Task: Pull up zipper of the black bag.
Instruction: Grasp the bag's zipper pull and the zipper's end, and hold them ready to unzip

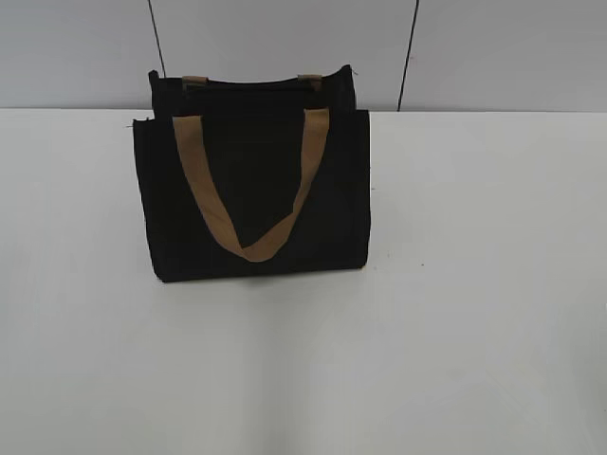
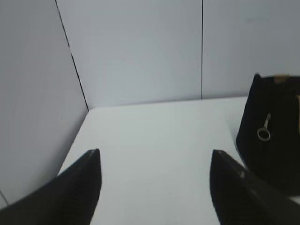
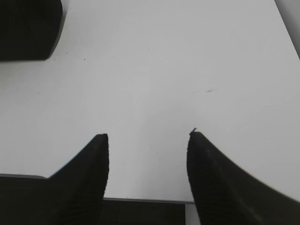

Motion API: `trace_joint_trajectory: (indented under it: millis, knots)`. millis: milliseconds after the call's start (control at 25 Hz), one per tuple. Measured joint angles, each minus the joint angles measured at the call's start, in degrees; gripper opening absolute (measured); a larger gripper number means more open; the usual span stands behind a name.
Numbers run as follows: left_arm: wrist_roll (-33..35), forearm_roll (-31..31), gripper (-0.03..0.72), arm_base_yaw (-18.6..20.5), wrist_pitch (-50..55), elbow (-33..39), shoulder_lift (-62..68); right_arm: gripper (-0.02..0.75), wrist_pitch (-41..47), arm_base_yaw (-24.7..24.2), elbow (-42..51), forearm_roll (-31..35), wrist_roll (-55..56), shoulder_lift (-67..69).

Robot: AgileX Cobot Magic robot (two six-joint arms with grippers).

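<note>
The black bag (image 1: 251, 190) stands upright on the white table, left of centre in the exterior view, with a tan strap handle (image 1: 251, 185) hanging down its front. In the left wrist view the bag's end (image 2: 272, 136) shows at the right edge, with the zipper's silver pull tab (image 2: 264, 131) hanging on it. My left gripper (image 2: 154, 154) is open and empty, left of the bag. My right gripper (image 3: 147, 136) is open and empty near the table's front edge, with a bag corner (image 3: 28, 28) at its far left. Neither gripper shows in the exterior view.
The white table (image 1: 474, 284) runs to grey wall panels (image 1: 285, 47) at the back. In the left wrist view a side wall (image 2: 33, 93) bounds the table's left edge. The table's front edge (image 3: 140, 200) shows below my right gripper.
</note>
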Motion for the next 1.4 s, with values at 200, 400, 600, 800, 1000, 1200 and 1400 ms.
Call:
trace_joint_trajectory:
  millis: [200,400,600,800,1000,1200,1400]
  knots:
    - [0.00,0.55,0.540,0.00,-15.74,1.28,6.15,0.409,0.00,0.00,0.00,0.00,0.00,0.00]
    - [0.00,0.68,0.532,0.00,-35.36,7.22,17.73,0.409,0.00,0.00,0.00,0.00,0.00,0.00]
    - [-2.00,2.73,0.531,0.00,-55.15,12.13,34.73,0.409,0.00,0.00,0.00,0.00,0.00,0.00]
    - [-14.31,10.05,0.531,0.42,-72.64,13.24,55.32,0.409,0.00,0.00,0.00,0.00,0.00,0.00]
    - [-17.68,19.96,0.531,5.26,-90.14,13.24,71.56,0.409,-0.02,0.00,0.00,0.00,0.00,0.00]
    - [-18.01,23.39,0.531,10.44,-99.00,13.24,83.72,0.409,-0.02,0.00,0.00,0.00,0.00,0.00]
    - [-18.01,30.58,0.531,11.82,-103.59,10.27,91.45,0.409,-0.02,0.00,0.00,0.00,0.00,0.00]
